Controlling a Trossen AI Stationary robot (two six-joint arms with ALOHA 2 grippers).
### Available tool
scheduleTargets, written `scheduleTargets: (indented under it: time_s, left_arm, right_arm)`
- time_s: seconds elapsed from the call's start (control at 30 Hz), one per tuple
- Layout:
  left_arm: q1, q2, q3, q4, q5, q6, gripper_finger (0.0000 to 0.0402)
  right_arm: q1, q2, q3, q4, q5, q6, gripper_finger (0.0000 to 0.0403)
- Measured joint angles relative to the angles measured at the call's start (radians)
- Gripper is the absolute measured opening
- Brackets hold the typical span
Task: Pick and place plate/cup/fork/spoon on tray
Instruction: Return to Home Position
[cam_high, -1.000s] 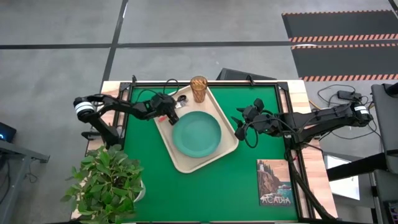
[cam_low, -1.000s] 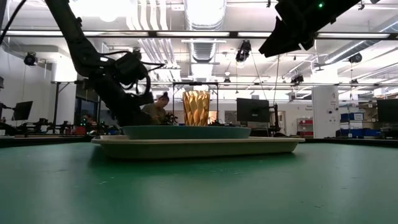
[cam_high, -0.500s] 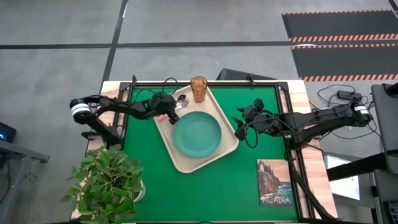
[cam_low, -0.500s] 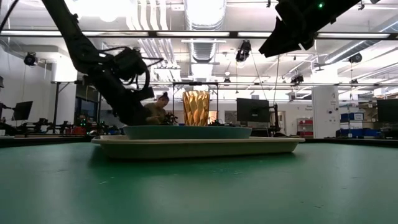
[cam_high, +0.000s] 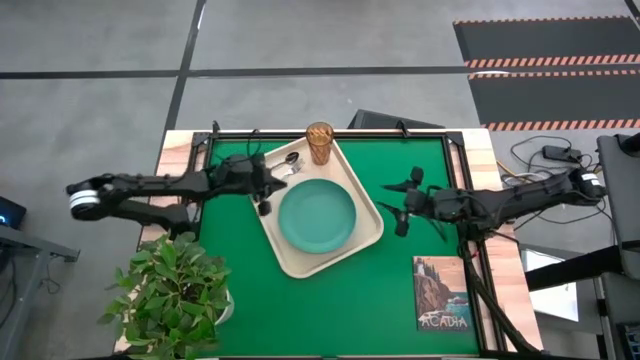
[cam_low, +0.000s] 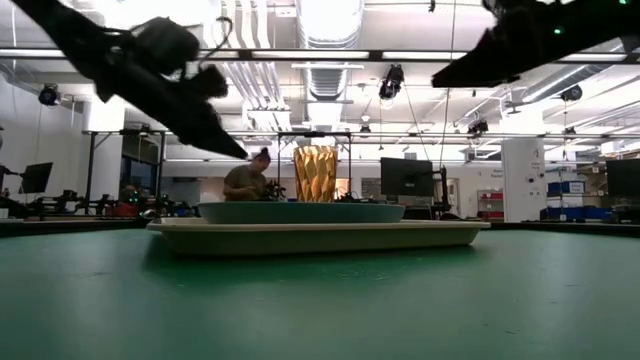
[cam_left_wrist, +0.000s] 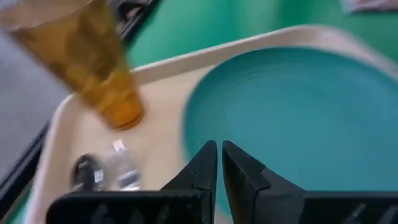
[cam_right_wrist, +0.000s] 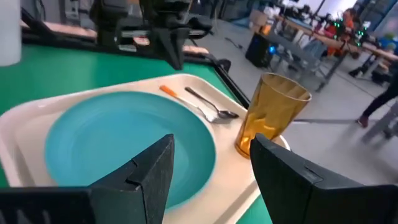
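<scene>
The cream tray (cam_high: 300, 266) lies on the green mat at mid-table. On it rest the teal plate (cam_high: 317, 215) in the middle and the amber cup (cam_high: 319, 143), upright at its far corner. The red-handled fork (cam_right_wrist: 169, 91) and the metal spoon (cam_right_wrist: 211, 109) lie side by side on the tray floor at its far left. My left gripper (cam_high: 268, 182) is shut and empty above the tray's left edge; it also shows in the left wrist view (cam_left_wrist: 219, 155). My right gripper (cam_high: 400, 206) is open and empty, in the air to the right of the tray (cam_right_wrist: 211, 162).
An "Acadia" picture book (cam_high: 441, 293) lies at the near right of the mat. A potted plant (cam_high: 175, 290) stands at the table's near left corner. Bare green mat lies near and to the right of the tray. A person (cam_low: 245, 180) is in the room behind.
My left gripper has risen but is still over the tray's left edge, close to the fork and spoon at the tray's far left. My right gripper has barely moved. The tray and its things have stayed put.
</scene>
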Motion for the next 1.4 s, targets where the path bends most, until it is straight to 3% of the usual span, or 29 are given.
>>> scheduleTargets:
  time_s: [0.1, 0.4, 0.63, 0.77, 1.03, 1.4]
  left_arm:
    - [-0.022, -0.11, -0.061, 0.01, 0.06, 0.001, 0.0008]
    - [-0.033, -0.434, -0.287, 0.139, 0.068, 0.0, 0.0008]
    - [-0.033, -0.612, -0.429, 0.213, 0.092, -0.027, 0.0008]
    - [-0.033, -0.688, -0.46, 0.176, 0.095, -0.032, 0.0008]
    - [-0.033, -0.744, -0.461, 0.164, 0.115, -0.097, 0.0008]
    - [-0.032, -0.714, -0.462, 0.182, 0.086, -0.154, 0.0008]
  right_arm:
    - [0.0, -0.096, -0.053, 0.0, -0.026, -0.009, 0.0199]
    - [0.0, -0.358, -0.206, 0.027, -0.049, -0.02, 0.0198]
    - [0.0, -0.526, -0.285, 0.023, -0.057, -0.069, 0.0198]
    - [0.0, -0.613, -0.316, 0.019, -0.122, -0.098, 0.0198]
    - [0.0, -0.782, -0.379, 0.02, -0.136, -0.21, 0.0198]
    - [0.0, -0.782, -0.397, 0.077, -0.236, -0.285, 0.0162]
